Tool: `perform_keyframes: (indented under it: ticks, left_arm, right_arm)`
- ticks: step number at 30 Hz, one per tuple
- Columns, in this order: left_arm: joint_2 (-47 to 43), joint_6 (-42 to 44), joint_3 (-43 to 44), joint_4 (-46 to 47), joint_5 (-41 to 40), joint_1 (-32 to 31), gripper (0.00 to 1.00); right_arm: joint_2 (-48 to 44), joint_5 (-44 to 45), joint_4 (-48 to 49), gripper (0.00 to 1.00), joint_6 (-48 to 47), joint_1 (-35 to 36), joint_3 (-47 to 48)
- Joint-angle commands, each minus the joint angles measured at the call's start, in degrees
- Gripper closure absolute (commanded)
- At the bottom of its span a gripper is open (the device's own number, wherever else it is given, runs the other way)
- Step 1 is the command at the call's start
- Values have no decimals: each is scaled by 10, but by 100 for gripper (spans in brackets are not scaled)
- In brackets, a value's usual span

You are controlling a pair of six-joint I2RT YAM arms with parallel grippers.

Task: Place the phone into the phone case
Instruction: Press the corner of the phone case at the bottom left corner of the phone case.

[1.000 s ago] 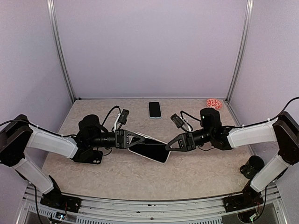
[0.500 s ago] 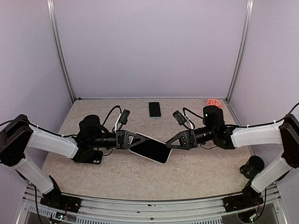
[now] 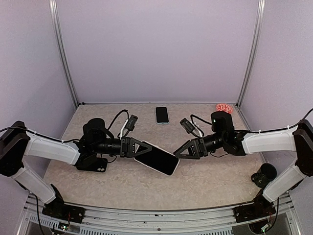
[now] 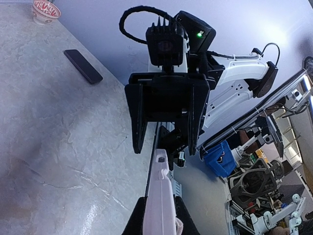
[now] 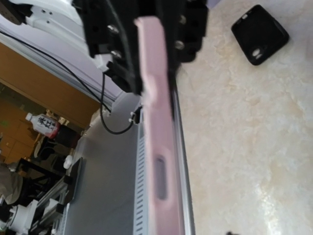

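My left gripper (image 3: 145, 148) is closed on one end of the pink-edged phone (image 3: 157, 159) and holds it at the middle of the top view, dark screen up, slanting toward the lower right. Its free end is clear of the table (image 3: 210, 181). My right gripper (image 3: 180, 152) sits just right of that free end with its jaws spread and gripping nothing. The black phone case (image 5: 259, 34) lies flat on the table, in the upper right of the right wrist view. A second phone (image 3: 162, 115) lies at the table's top centre. A red-patterned bowl (image 3: 224, 108) stands in the table's upper right corner.
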Motion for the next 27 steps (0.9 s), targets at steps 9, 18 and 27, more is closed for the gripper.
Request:
perform_keyframes:
  ticks: [9, 18, 27]
  left_arm:
    - [-32, -48, -24, 168, -70, 7, 100]
    - [-13, -67, -34, 214, -87, 5, 100]
    - [-38, -28, -36, 158, -114, -1, 100]
  right_arm:
    - [7, 43, 100, 24, 60, 3, -25]
    - [56, 49, 189, 26, 124, 28, -19]
    - [73, 55, 166, 70, 139, 37, 2]
